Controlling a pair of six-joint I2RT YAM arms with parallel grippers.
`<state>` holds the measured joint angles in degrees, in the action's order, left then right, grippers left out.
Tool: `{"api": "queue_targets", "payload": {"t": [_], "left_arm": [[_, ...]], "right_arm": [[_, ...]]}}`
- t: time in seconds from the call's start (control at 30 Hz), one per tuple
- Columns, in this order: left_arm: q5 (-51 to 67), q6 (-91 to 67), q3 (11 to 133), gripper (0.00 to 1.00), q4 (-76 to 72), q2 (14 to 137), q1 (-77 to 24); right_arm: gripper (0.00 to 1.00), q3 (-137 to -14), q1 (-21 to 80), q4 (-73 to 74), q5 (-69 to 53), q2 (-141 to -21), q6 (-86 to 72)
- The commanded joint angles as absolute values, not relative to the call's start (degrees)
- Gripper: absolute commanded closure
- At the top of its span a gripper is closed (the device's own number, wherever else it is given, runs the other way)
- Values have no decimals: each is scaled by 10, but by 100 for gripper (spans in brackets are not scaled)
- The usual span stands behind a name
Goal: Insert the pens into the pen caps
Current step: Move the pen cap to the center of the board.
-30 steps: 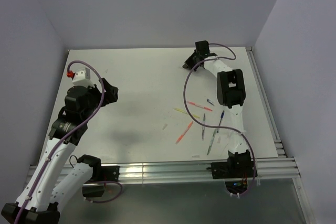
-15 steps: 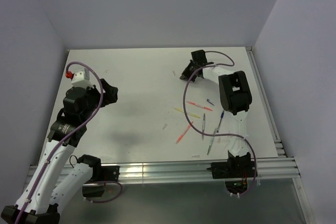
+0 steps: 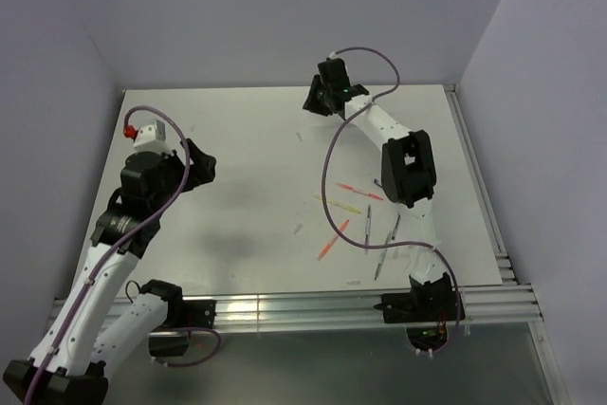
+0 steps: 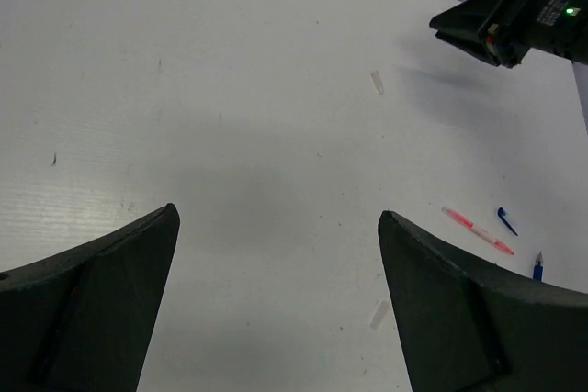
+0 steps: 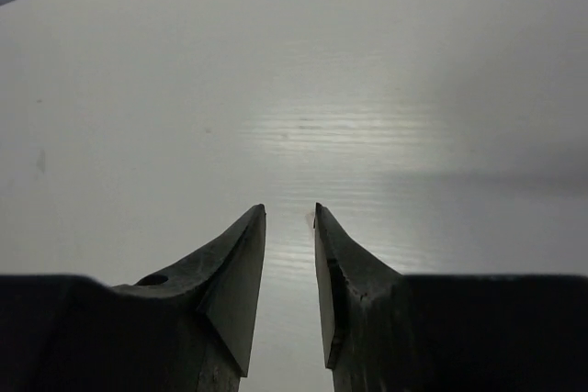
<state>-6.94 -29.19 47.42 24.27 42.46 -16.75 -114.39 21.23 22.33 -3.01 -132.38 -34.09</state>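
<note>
A: Where did the thin coloured stick pens point(image 3: 353, 211) lie?

B: Loose on the white table point(image 3: 247, 187), right of centre (pale tube caps point(image 4: 377, 83) scattered apart).

A: And the black two-finger pincers?

B: The left gripper point(image 4: 276, 254) was spread wide, holding nothing; the right gripper point(image 5: 289, 218) hung near the far edge, nearly pressed together, pinching nothing.

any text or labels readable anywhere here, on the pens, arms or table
None can be read.
The pens: any print too small to tell.
The right gripper: a green light and a pale patch on its body in the left wrist view, too blurred to read.
The left gripper and table: no lettering shows.
</note>
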Motion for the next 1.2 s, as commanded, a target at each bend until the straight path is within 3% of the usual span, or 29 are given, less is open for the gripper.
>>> {"api": "queue_targets", "payload": {"t": [0.0,0.2,0.4,0.7,1.17], "left_arm": [[-90,-357,511,5,236,510,-169],[-129,-456,557,13,165,684,-169],[-147,-487,663,27,127,904,-175],[-235,-475,930,25,215,1164,-247],[-294,-485,1131,26,308,1333,-293]], "right_arm": [[64,-1207,230,277,-6,-1349,-301],[64,-1134,231,247,6,-1273,-297],[66,-1071,229,265,66,-1203,-298],[69,-824,226,164,11,-1057,-333],[69,-701,221,110,-22,-962,-343]]}}
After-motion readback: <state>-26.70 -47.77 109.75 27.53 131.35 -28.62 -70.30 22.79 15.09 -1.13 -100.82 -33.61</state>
